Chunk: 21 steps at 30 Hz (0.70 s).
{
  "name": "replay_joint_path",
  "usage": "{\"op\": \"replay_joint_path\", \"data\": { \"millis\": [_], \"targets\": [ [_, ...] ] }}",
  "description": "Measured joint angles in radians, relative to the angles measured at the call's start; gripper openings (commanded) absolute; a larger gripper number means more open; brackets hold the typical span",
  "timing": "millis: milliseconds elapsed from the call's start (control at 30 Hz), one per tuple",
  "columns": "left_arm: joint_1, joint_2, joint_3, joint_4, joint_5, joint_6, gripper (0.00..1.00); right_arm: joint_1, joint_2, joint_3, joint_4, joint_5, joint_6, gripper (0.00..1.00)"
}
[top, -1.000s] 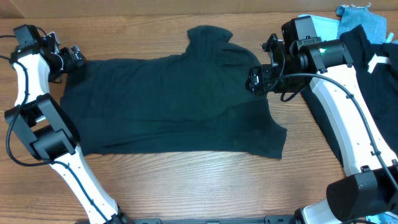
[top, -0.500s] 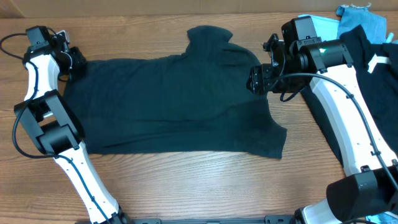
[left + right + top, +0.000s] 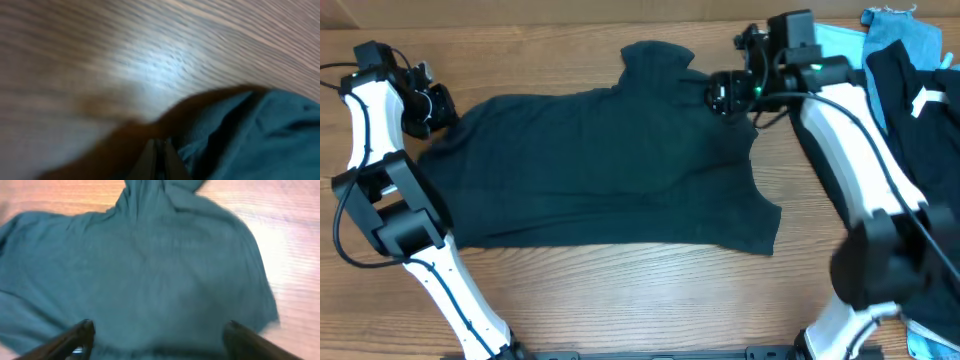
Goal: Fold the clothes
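Dark shirt (image 3: 600, 170) lies spread flat on the table (image 3: 620, 300). The left gripper (image 3: 436, 108) is clamped tight right at its edge, though I can't tell whether it has any cloth. Right gripper (image 3: 720, 95) hovers jaws wide over the shirt's shoulder, more clothes (image 3: 910, 70) piled to its right.

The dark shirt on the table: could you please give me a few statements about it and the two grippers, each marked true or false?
1. The dark shirt lies spread out on the wooden table. True.
2. The right gripper is clamped on a sleeve. False: its fingers stand wide apart over the shirt, holding nothing.
3. The left gripper is shut at the shirt's edge. True.
4. The other clothes are piled beside the left arm. False: they lie at the right arm's side.
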Motion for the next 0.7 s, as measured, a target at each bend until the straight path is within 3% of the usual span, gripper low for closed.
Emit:
{"op": "replay_joint_path", "data": {
  "millis": [133, 300, 700],
  "targets": [
    [0.0, -0.04, 0.0, -0.104, 0.0, -0.003, 0.04, 0.0, 0.172, 0.012, 0.234, 0.019, -0.067, 0.88],
    [0.0, -0.04, 0.0, -0.146, 0.0, -0.018, 0.04, 0.0, 0.284, 0.029, 0.562, 0.062, -0.146, 0.98],
    [0.0, -0.04, 0.0, -0.148, 0.0, -0.018, 0.04, 0.0, 0.464, 0.035, 0.771, 0.023, -0.193, 0.99]
  ]
}}
